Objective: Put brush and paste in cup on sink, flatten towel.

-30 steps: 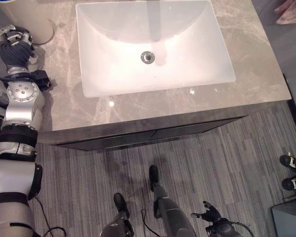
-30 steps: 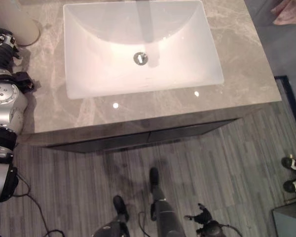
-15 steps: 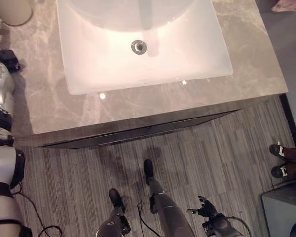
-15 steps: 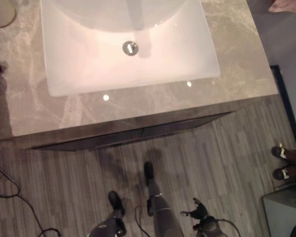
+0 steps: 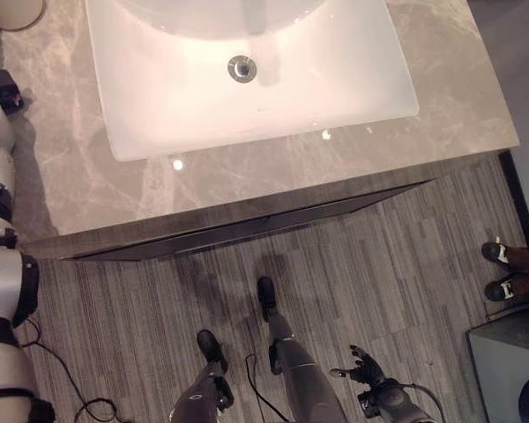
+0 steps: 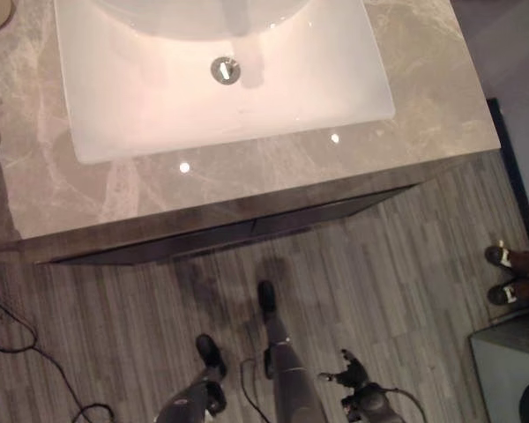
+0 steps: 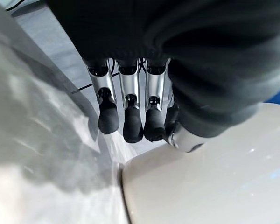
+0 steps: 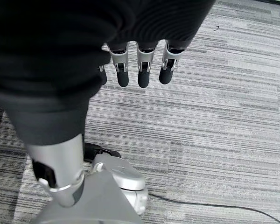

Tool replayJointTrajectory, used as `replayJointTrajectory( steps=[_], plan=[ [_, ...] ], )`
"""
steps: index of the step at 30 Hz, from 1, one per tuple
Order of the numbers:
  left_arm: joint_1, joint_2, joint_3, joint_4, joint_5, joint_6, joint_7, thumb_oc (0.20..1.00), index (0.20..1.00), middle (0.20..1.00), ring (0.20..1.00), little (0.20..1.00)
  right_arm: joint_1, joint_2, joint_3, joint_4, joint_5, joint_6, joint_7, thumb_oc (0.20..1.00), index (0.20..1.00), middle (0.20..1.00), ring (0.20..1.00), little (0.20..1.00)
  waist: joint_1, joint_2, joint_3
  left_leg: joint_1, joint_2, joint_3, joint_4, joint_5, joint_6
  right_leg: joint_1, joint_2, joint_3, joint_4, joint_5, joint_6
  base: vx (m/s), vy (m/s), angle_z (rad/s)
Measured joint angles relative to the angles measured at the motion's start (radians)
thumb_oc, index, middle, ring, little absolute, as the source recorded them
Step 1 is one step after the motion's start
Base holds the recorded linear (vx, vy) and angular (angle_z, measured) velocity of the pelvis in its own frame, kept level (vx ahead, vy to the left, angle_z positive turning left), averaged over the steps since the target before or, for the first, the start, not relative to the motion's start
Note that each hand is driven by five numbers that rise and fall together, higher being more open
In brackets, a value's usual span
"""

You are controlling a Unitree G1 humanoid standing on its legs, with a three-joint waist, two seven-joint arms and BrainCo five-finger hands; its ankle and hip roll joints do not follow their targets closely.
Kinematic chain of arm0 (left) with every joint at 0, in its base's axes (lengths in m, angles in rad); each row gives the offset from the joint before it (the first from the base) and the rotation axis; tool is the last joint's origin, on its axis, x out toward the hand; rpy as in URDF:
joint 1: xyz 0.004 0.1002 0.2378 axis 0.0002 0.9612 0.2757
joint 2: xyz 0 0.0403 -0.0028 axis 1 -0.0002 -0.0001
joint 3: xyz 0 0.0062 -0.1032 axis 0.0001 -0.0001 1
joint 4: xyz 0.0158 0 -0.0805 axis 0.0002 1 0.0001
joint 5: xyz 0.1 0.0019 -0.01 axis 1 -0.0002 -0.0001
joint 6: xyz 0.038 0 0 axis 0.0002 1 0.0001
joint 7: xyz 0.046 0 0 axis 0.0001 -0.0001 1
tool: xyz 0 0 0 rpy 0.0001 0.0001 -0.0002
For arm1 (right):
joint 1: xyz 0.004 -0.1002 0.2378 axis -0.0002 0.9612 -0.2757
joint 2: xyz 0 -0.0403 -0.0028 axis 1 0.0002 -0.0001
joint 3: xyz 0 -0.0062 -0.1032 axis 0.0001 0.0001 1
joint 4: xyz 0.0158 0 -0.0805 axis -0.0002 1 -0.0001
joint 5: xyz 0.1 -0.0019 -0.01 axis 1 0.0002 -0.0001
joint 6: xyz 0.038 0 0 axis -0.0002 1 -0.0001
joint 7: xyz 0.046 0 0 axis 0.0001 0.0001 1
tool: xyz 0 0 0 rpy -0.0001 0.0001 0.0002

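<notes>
The grey marble surface (image 5: 273, 172) carries a white rectangular sink (image 5: 247, 79) with its drain (image 5: 242, 68) mid-basin. A pale cup (image 5: 9, 11) sits at the far-left corner of the surface, cut by the frame edge in the eye views. Brush, paste and towel can't be located from here, so the task's items are unplaced as far as anyone can judge.

Left hand (image 7: 126, 112) is up by the cup — its wrist view has a rounded cream-white wall, probably the cup, right past the fingers, which are curled nearly shut, holding nothing. Whether they touch that wall is unclear; they're at least just beside it.

Right hand (image 8: 140, 70) hangs low over the striped floor (image 8: 214, 116), well apart from the surface, fingers straight and empty. A person's shoes (image 5: 502, 269) stand at the right edge of the floor.

Risks, biggest first:
- The head camera looks down on the countertop, basin and floor but shows no brush or paste, so any reach for them would be blind — likely a miss, or a knock against the sink rim.
- Left hand is so near the cup that a sideways move of the arm could tip or shove it off the corner.
- Right arm has to rise past the surface's front edge; swinging up too close could clip it.
- The person is near the right side — a wide right-arm swing heads that way.
</notes>
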Motion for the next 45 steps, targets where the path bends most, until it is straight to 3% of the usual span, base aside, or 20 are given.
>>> replayJointTrajectory(
  steps=[1, 4, 7, 10, 11, 12, 13, 15, 17, 21, 22, 23, 24, 25, 26, 28, 29, 36, 45],
  plan=[
    [0.003, -0.015, 0.008, -0.006, 0.008, -0.001, 0.013, 0.200, 0.200, 0.200, 0.200, 0.200, 0.001, -0.001, 0.000, 0.001, 0.000, 0.001, 0.000, 1.000, 1.000, 1.000, 1.000, 1.000, 0.011, 0.000, -0.002, 0.001, 0.000, -0.001, 0.002, -0.006, -0.004, -0.001, 0.003, 0.003, 0.000, 0.029, -0.032, 0.01, -0.020, 0.06],
    [0.012, -0.044, 0.054, -0.032, 0.020, 0.007, 0.052, 0.200, 0.200, 0.200, 0.200, 0.200, -0.027, -0.001, 0.002, -0.006, 0.000, 0.000, 0.000, 1.000, 1.000, 1.000, 1.000, 1.000, 0.037, 0.000, -0.003, 0.005, 0.011, -0.003, 0.004, -0.009, -0.009, -0.001, 0.021, 0.007, 0.001, 0.040, -0.042, 0.02, -0.044, -0.16],
    [0.170, -0.084, 0.142, -0.180, 0.027, 0.005, 0.072, 0.200, 0.200, 0.200, 0.200, 0.200, -0.045, -0.006, 0.001, -0.008, -0.001, 0.003, -0.001, 1.000, 1.000, 1.000, 1.000, 1.000, 0.041, 0.005, -0.008, 0.045, 0.026, -0.002, 0.003, -0.012, -0.016, 0.036, 0.030, 0.004, 0.001, 0.044, -0.046, 0.02, -0.079, -0.06],
    [0.334, -0.148, 0.194, -0.369, 0.030, 0.003, 0.083, 0.200, 0.200, 0.200, 0.200, 0.200, -0.032, -0.013, -0.001, -0.006, -0.003, 0.003, -0.001, 1.000, 1.000, 1.000, 1.000, 1.000, 0.057, 0.014, -0.038, 0.049, 0.023, -0.003, 0.003, -0.007, -0.024, 0.040, 0.023, -0.011, -0.001, -0.023, -0.026, 0.00, -0.080, -0.02],
    [0.379, -0.152, 0.202, -0.421, 0.037, -0.003, 0.082, 0.200, 0.200, 0.200, 0.200, 0.200, -0.036, -0.013, -0.002, 0.000, -0.004, 0.004, -0.001, 1.000, 1.000, 1.000, 1.000, 1.000, 0.070, 0.028, -0.037, 0.049, 0.044, 0.001, 0.002, -0.001, -0.026, 0.040, 0.024, -0.058, 0.000, -0.079, 0.004, 0.00, -0.041, -0.10],
    [0.400, -0.164, 0.210, -0.439, 0.042, -0.005, 0.083, 0.200, 0.200, 0.200, 0.200, 0.200, -0.024, -0.013, -0.002, 0.003, -0.004, 0.004, 0.000, 1.000, 1.000, 1.000, 1.000, 1.000, 0.075, 0.039, -0.040, 0.049, 0.055, -0.001, -0.003, 0.001, -0.027, 0.040, 0.024, -0.103, 0.007, -0.082, -0.014, 0.00, -0.055, 0.10],
    [0.414, -0.170, 0.207, -0.448, 0.043, -0.004, 0.083, 0.200, 0.200, 0.200, 0.200, 0.200, -0.004, -0.014, -0.004, 0.003, -0.008, 0.005, 0.000, 1.000, 1.000, 1.000, 1.000, 1.000, 0.072, 0.034, -0.044, 0.049, 0.034, -0.023, -0.002, 0.002, -0.029, 0.032, 0.014, -0.103, 0.028, -0.027, -0.024, 0.00, -0.059, 0.24],
    [0.556, -0.198, 0.332, -0.605, 0.064, -0.027, 0.084, 0.200, 0.200, 0.200, 0.200, 0.200, 0.020, -0.020, -0.012, 0.009, -0.023, 0.010, 0.000, 1.000, 1.000, 1.000, 1.000, 1.000, 0.084, 0.049, -0.051, 0.046, 0.039, -0.026, -0.019, 0.005, -0.034, 0.032, 0.026, -0.091, 0.002, 0.015, -0.061, 0.01, -0.040, 0.04],
    [0.556, -0.223, 0.364, -0.604, 0.066, -0.029, 0.085, 0.200, 0.200, 0.200, 0.200, 0.200, 0.024, -0.025, -0.015, 0.013, -0.026, 0.012, 0.000, 1.000, 1.000, 1.000, 1.000, 1.000, 0.091, 0.049, -0.051, 0.050, 0.044, -0.032, -0.019, 0.004, -0.034, 0.035, 0.033, -0.083, 0.002, 0.024, -0.072, 0.00, -0.021, -0.09],
    [0.458, -0.205, 0.290, -0.463, 0.066, -0.015, 0.076, 0.200, 0.200, 0.200, 0.200, 0.200, 0.026, -0.031, -0.045, 0.022, -0.040, 0.012, 0.001, 1.000, 1.000, 1.000, 1.000, 1.000, 0.070, 0.047, -0.050, 0.048, 0.027, -0.041, -0.018, 0.005, -0.033, 0.034, 0.019, -0.077, 0.002, 0.021, -0.044, -0.01, -0.004, 0.03],
    [0.395, -0.187, 0.236, -0.390, 0.061, -0.015, 0.070, 0.200, 0.200, 0.200, 0.200, 0.200, 0.023, -0.030, -0.044, 0.026, -0.040, 0.013, 0.002, 1.000, 1.000, 1.000, 1.000, 1.000, 0.065, 0.046, -0.048, 0.045, 0.026, -0.037, -0.019, 0.011, -0.028, 0.027, 0.016, -0.077, 0.000, -0.049, 0.004, -0.01, -0.007, -0.27],
    [0.352, -0.174, 0.200, -0.344, 0.051, -0.015, 0.063, 0.200, 0.200, 0.200, 0.200, 0.200, 0.011, -0.030, -0.039, 0.033, -0.039, 0.013, 0.002, 1.000, 1.000, 1.000, 1.000, 1.000, 0.076, 0.057, -0.044, 0.042, 0.061, -0.025, -0.027, 0.023, -0.024, 0.019, 0.032, -0.095, 0.005, -0.099, 0.036, 0.00, -0.006, -0.39],
    [0.260, -0.157, 0.122, -0.271, 0.034, -0.007, 0.048, 0.200, 0.200, 0.200, 0.200, 0.200, 0.008, -0.028, -0.040, 0.032, -0.039, 0.012, 0.004, 1.000, 1.000, 1.000, 1.000, 1.000, 0.081, 0.065, -0.039, 0.018, 0.087, -0.027, -0.022, 0.027, -0.026, -0.005, 0.045, -0.125, 0.058, -0.084, -0.020, 0.00, 0.004, -0.10],
    [0.232, -0.152, 0.116, -0.279, 0.031, -0.008, 0.034, 0.200, 0.200, 0.200, 0.200, 0.200, 0.022, -0.026, -0.041, 0.032, -0.039, 0.013, 0.004, 1.000, 1.000, 1.000, 1.000, 1.000, 0.052, 0.042, -0.050, 0.012, 0.060, -0.050, -0.027, 0.035, -0.032, 0.024, 0.024, -0.101, 0.076, -0.069, -0.045, 0.01, 0.012, -0.03],
    [0.229, -0.124, 0.115, -0.263, 0.030, -0.009, 0.028, 0.200, 0.200, 0.200, 0.200, 0.200, 0.021, -0.036, -0.042, 0.030, -0.039, 0.012, 0.003, 1.000, 1.000, 1.000, 1.000, 1.000, 0.054, 0.042, -0.050, 0.012, 0.062, -0.048, -0.029, 0.035, -0.034, 0.041, 0.026, -0.086, 0.026, -0.024, -0.065, 0.01, 0.018, -0.06],
    [0.162, -0.116, 0.115, -0.153, 0.001, -0.002, 0.012, 0.200, 0.200, 0.200, 0.200, 0.200, 0.019, -0.043, -0.039, 0.032, -0.038, 0.011, 0.003, 1.000, 1.000, 1.000, 1.000, 1.000, 0.050, 0.049, -0.045, 0.013, 0.061, -0.049, -0.035, 0.035, -0.035, 0.045, 0.030, -0.073, 0.002, -0.006, -0.070, 0.01, 0.015, -0.26],
    [0.102, -0.114, 0.066, -0.067, -0.022, 0.007, -0.003, 0.200, 0.200, 0.200, 0.200, 0.200, 0.019, -0.042, -0.032, 0.032, -0.037, 0.011, 0.004, 1.000, 1.000, 1.000, 1.000, 1.000, 0.046, 0.051, -0.044, 0.014, 0.062, -0.050, -0.037, 0.035, -0.035, 0.045, 0.033, -0.073, 0.002, -0.004, -0.072, 0.01, 0.015, -0.11],
    [-0.057, -0.125, -0.080, 0.115, -0.081, 0.069, -0.103, 0.200, 0.200, 0.200, 0.200, 0.200, 0.020, -0.042, -0.025, 0.034, -0.028, 0.013, 0.018, 1.000, 1.000, 1.000, 1.000, 1.000, 0.036, 0.058, -0.039, 0.029, 0.059, -0.050, -0.058, 0.045, -0.045, 0.046, 0.036, -0.056, 0.001, 0.003, -0.064, 0.00, 0.013, -0.04],
    [-0.074, -0.090, -0.087, 0.113, -0.116, 0.102, -0.157, 0.200, 0.200, 0.200, 0.200, 0.200, 0.019, -0.044, -0.023, 0.031, 0.009, 0.023, 0.029, 1.000, 1.000, 1.000, 1.000, 1.000, 0.041, 0.065, -0.036, 0.015, 0.058, -0.053, -0.054, 0.045, -0.046, 0.034, 0.035, -0.058, 0.002, 0.006, -0.067, 0.00, 0.000, 0.00]
  ],
)
